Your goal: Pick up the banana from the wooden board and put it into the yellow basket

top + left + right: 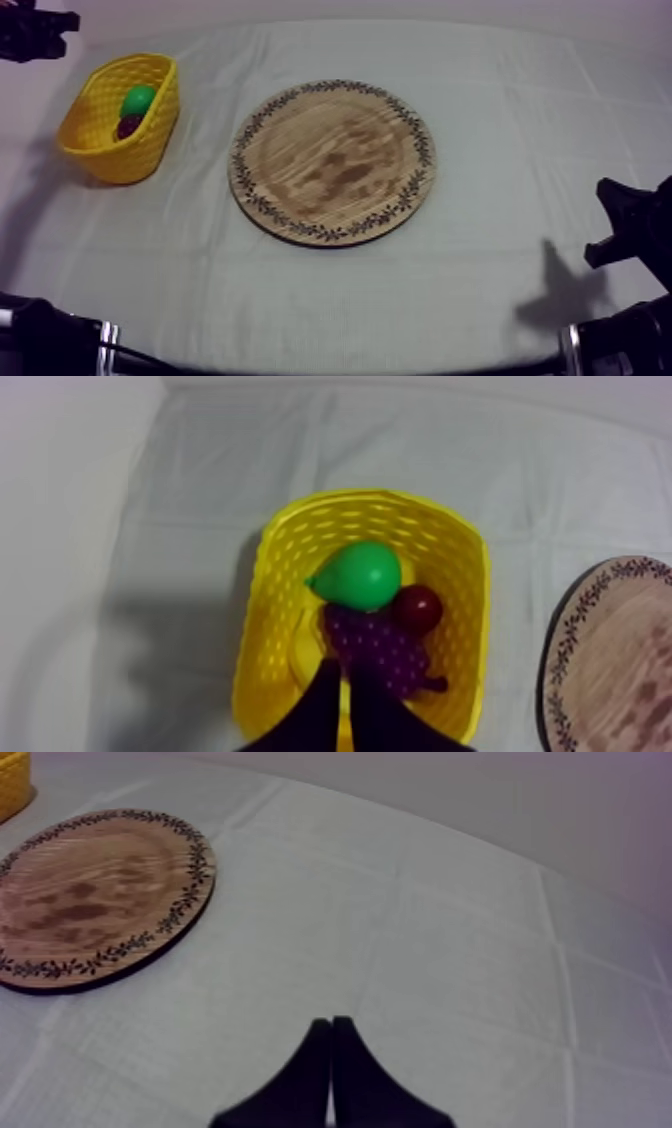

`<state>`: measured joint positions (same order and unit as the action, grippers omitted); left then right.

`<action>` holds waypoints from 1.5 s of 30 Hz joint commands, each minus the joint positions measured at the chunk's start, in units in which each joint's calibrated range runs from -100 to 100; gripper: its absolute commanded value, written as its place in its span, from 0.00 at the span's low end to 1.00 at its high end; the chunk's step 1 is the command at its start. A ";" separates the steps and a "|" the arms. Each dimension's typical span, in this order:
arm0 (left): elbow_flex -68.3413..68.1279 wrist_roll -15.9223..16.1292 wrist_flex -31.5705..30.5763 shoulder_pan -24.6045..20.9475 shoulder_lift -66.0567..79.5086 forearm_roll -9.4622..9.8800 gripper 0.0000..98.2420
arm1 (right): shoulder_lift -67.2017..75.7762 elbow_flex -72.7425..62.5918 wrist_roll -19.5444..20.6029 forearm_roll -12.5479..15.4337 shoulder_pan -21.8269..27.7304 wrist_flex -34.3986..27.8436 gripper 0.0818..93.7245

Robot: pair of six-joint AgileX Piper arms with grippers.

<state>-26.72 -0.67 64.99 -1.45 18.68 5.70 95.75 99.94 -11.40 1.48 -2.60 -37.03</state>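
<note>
The round wooden board (333,160) lies mid-table with nothing on it; its patterned rim (95,902) also shows ahead of my right gripper. The yellow basket (100,135) stands at the far left. Directly above it hangs my left gripper (343,672), its fingers together in a narrow wedge, holding nothing. Inside the basket (455,556) lie a green pear (362,574), a small red fruit (418,608) and purple grapes (380,651). A smooth yellow shape (305,656) beside the grapes looks like the banana. My right gripper (331,1022) is shut over bare cloth.
My left arm (35,30) comes in at the upper left behind the basket. My right arm (628,225) sits low at the right edge. Open cloth lies in front of the board and to its right.
</note>
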 commanded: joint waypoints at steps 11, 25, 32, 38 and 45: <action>-19.85 -0.95 -9.18 -0.31 30.31 0.26 0.00 | 0.00 -0.05 0.00 0.01 0.00 0.01 0.00; -46.09 -1.01 -23.80 -1.23 52.62 0.84 0.00 | 0.00 -0.05 0.00 0.01 0.00 0.01 0.00; -51.74 -0.84 -23.67 -1.40 59.52 -0.06 0.00 | 0.00 -0.05 0.00 0.01 0.00 0.01 0.00; -52.00 -0.51 -22.88 -1.63 60.81 -0.94 0.00 | 0.00 -0.05 0.00 0.01 0.00 0.01 0.00; -56.00 0.36 -25.02 -2.21 65.04 -1.56 0.00 | 0.00 -0.05 0.00 0.01 0.00 0.01 0.00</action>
<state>-81.65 -0.38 40.25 -3.58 82.85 4.17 95.75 99.94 -11.40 1.48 -2.60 -37.01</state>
